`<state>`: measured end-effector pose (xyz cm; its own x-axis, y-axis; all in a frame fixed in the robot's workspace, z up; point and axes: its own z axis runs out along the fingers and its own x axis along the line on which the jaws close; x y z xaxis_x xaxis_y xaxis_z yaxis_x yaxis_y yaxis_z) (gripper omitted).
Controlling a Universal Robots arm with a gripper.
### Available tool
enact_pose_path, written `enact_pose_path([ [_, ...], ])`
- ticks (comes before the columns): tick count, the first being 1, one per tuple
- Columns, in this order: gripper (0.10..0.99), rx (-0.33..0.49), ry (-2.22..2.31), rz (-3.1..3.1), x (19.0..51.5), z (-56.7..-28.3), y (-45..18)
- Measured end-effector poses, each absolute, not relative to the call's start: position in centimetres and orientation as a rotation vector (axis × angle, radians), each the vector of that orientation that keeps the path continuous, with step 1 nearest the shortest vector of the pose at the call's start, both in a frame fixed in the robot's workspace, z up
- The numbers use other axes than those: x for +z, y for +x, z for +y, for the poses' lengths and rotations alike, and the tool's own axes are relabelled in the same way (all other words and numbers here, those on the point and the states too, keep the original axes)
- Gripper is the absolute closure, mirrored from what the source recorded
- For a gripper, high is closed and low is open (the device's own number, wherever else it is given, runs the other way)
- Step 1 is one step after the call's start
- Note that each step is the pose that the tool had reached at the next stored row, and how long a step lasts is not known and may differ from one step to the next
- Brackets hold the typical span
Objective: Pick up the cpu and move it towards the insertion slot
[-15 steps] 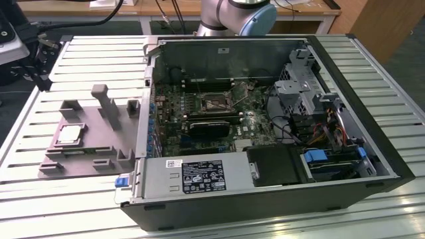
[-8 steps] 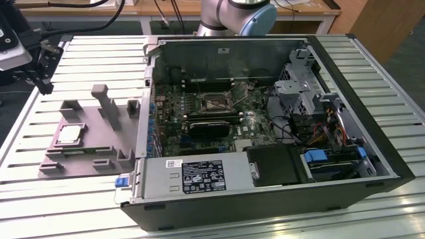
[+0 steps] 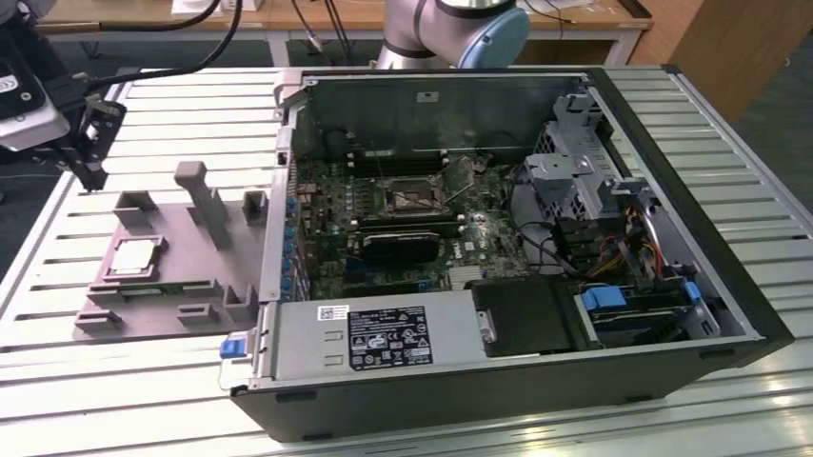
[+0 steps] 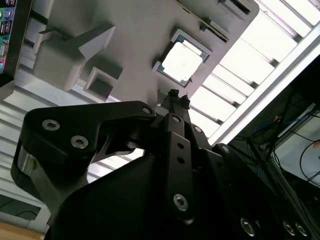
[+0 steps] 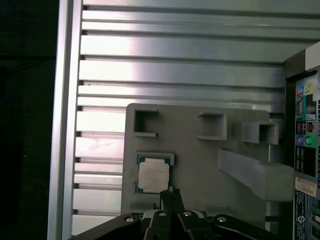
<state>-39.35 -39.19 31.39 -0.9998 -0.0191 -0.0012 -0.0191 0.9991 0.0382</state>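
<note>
The cpu (image 3: pixel 133 257) is a small silvery square lying flat in a recess of the grey fixture (image 3: pixel 190 295), at the exterior view's left. Both wrist views show it too, the cpu (image 4: pixel 182 62) and cpu (image 5: pixel 153 176), just ahead of the fingertips. My gripper (image 3: pixel 91 179) hangs above the table near the fixture's far corner, apart from the cpu. Its black fingers are shut with nothing held, seen at the gripper (image 5: pixel 170 194) and gripper (image 4: pixel 176 96). The insertion slot (image 3: pixel 409 197) is a dark square socket with a metal frame on the green board inside the open case.
The open computer case (image 3: pixel 711 314) lies on the slatted metal table (image 3: pixel 178 105), right of the fixture. Grey posts (image 3: pixel 197 195) rise from the fixture next to the cpu recess. Inside the case are a black block (image 3: pixel 396 248), cables and a drive cage (image 3: pixel 578 171).
</note>
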Motion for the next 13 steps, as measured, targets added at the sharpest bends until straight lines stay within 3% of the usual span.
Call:
enact_pose_path([
  [13, 0.984, 0.060, -0.031, 3.134, 29.0, -39.2, -40.0],
])
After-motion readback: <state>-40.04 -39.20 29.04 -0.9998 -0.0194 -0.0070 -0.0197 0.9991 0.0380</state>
